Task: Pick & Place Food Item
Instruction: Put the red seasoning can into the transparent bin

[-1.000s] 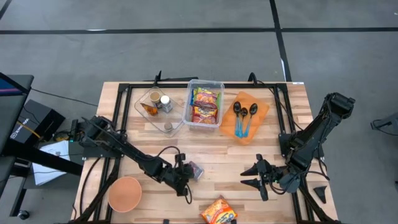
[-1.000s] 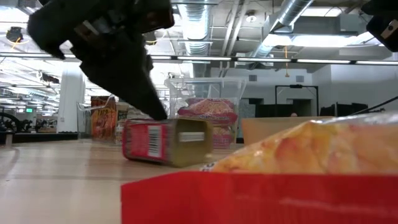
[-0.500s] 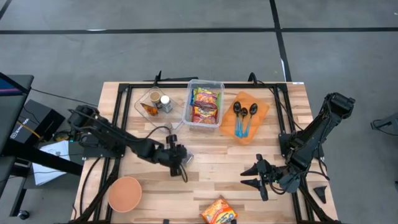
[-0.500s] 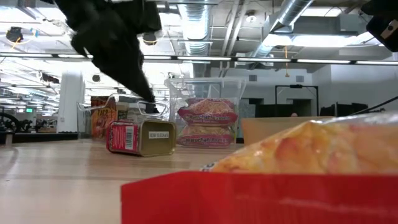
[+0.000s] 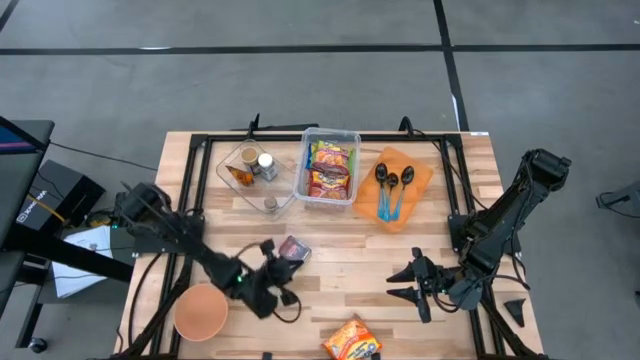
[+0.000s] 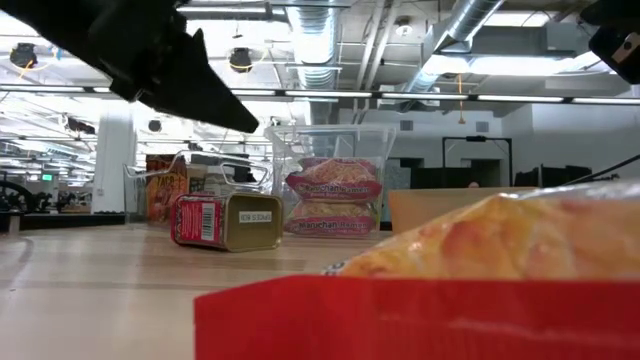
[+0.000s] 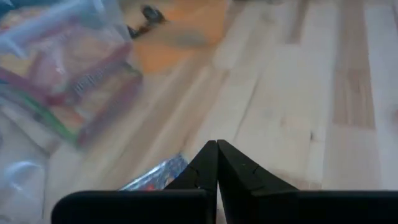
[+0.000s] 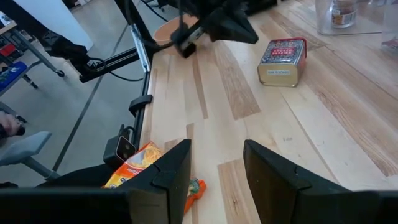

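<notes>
A red and gold tin (image 5: 293, 248) lies on its side on the wooden table (image 5: 350, 265), seen also in the low view (image 6: 225, 221) and the right wrist view (image 8: 283, 59). My left gripper (image 5: 270, 254) is shut and hangs just beside the tin on its left, raised above it (image 6: 250, 124) without touching it. In the left wrist view the shut fingertips (image 7: 216, 147) point past the tin's edge (image 7: 155, 178). My right gripper (image 5: 412, 284) waits open at the table's near right, with nothing between its fingers (image 8: 214, 163). A yellow snack bag (image 5: 350, 340) lies at the near edge.
At the far edge stand a clear tub of noodle packs (image 5: 331, 165), a clear tub with small bottles (image 5: 252, 168) and an orange cloth with spoons (image 5: 395, 185). An orange bowl (image 5: 201, 310) sits near left. Black frame rails run along the table's sides.
My left gripper, shut throughout, pushed the tin along the table toward the far edge and a little left. It then drew back toward the near left and rose clear of the tin, tipping closer to level. The tin stays on its side where it stopped.
</notes>
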